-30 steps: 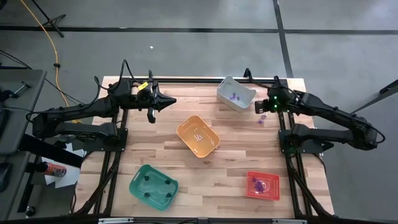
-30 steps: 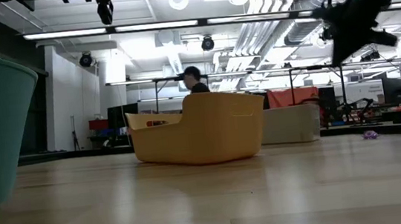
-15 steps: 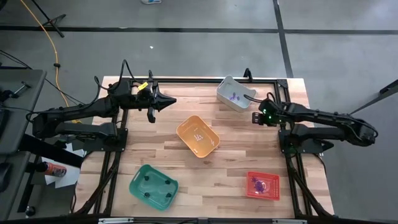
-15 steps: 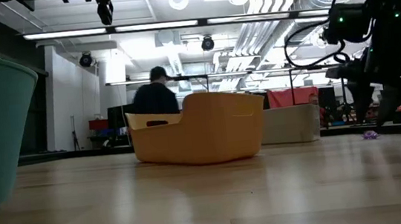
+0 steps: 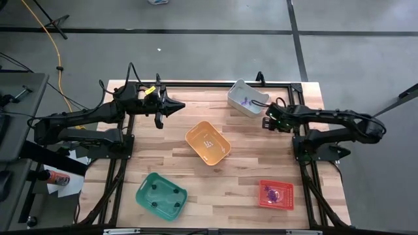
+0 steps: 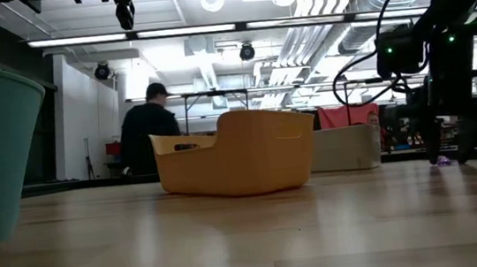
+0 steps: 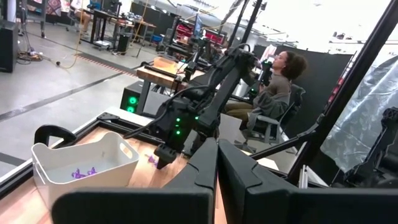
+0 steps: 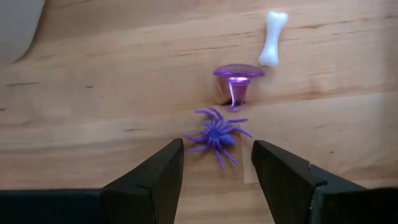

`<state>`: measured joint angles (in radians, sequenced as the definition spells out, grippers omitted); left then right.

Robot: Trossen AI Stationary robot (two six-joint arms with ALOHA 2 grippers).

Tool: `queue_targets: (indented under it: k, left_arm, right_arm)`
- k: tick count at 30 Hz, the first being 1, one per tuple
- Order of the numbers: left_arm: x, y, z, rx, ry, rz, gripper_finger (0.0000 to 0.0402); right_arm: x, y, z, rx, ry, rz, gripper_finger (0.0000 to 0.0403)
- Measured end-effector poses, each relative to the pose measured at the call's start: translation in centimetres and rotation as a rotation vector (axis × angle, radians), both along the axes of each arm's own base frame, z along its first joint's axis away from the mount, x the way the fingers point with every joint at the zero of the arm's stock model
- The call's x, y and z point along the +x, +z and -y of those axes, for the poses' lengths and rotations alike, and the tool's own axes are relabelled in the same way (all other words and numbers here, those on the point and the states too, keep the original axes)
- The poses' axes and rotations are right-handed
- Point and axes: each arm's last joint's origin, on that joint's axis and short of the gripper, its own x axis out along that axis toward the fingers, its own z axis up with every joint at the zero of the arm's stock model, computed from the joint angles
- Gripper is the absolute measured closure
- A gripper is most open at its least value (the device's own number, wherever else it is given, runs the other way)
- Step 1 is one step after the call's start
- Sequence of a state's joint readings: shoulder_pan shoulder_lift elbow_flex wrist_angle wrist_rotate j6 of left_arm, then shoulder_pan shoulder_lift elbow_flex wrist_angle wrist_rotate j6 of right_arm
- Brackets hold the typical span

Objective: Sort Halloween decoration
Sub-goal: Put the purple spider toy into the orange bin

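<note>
- The right pincer (image 8: 214,163) has dropped from up by the grey bin (image 5: 248,97) down to the bench (image 5: 170,163), and its fingers have spread apart, bracketing a purple spider (image 8: 216,135).
- That suggests a pickup is about to start; nothing is gripped yet.
- The spider is thin-legged moulded plastic; just beyond it sits a glossy purple mushroom-like trinket (image 8: 236,79), then a smooth whitish bone (image 8: 273,38), all on pale grained wood.
- The left pincer (image 5: 177,105) waits closed and empty near the far left edge.

I see purple spider (image 8: 216,136), purple ring (image 8: 237,79), white bone (image 8: 273,38); bins: orange (image 5: 208,143), green (image 5: 160,195), red (image 5: 276,194), whitish-grey (image 5: 248,98).
</note>
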<state>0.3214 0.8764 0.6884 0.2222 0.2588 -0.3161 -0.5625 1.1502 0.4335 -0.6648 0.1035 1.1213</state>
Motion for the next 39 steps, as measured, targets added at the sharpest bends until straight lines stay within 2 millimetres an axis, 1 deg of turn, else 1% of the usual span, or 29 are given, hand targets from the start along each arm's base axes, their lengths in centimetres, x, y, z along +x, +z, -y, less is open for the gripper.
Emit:
queue_targets:
  k: [6, 9, 11, 13, 19, 20, 23, 27, 31, 34, 39]
  left_arm:
    - [0.0, 0.0, 0.0, 0.003, 0.000, -0.001, 0.0401]
    - [0.0, 0.0, 0.0, 0.003, 0.000, -0.001, 0.0401]
    - [0.0, 0.0, 0.0, 0.002, 0.000, -0.004, 0.0401]
    - [0.0, -0.1, 0.0, -0.001, 0.000, -0.015, 0.0401]
    - [0.0, -0.3, 0.0, -0.006, 0.000, -0.028, 0.0401]
    - [0.0, -0.3, 0.0, -0.006, 0.000, -0.028, 0.0402]
    - [0.0, -0.3, 0.0, -0.006, 0.000, -0.029, 0.0401]
    - [0.0, -0.3, 0.0, -0.007, 0.000, -0.031, 0.0401]
    - [0.0, -0.3, 0.0, -0.008, 0.000, -0.031, 0.0401]
    - [0.0, -0.3, 0.0, -0.008, 0.005, -0.031, 0.0401]
    - [0.0, -0.3, -0.1, -0.008, 0.037, -0.029, 0.0401]
  right_arm:
    - [0.3, -0.5, 0.3, 0.003, -0.004, -0.039, 0.0210]
    - [0.3, -0.7, 0.2, 0.003, 0.004, -0.077, 0.0223]
    - [0.4, -0.8, 0.1, -0.004, 0.011, -0.097, 0.0243]
    - [0.4, -0.9, -0.1, -0.014, 0.018, -0.112, 0.0271]
    - [0.4, -0.9, -0.6, -0.037, 0.066, -0.149, 0.0384]
    - [0.5, -0.8, -0.8, -0.044, 0.092, -0.144, 0.0393]
    - [0.5, -0.3, -1.5, -0.062, 0.148, -0.134, 0.0393]
    - [0.0, 1.0, -2.7, -0.069, 0.200, -0.063, 0.0400]
    - [-0.4, 2.9, -3.9, -0.152, 0.259, 0.073, 0.0402]
    - [-0.2, 5.1, -4.4, -0.281, 0.366, 0.214, 0.0402]
    - [0.9, 9.2, -4.7, -0.565, 0.563, 0.446, 0.0402]
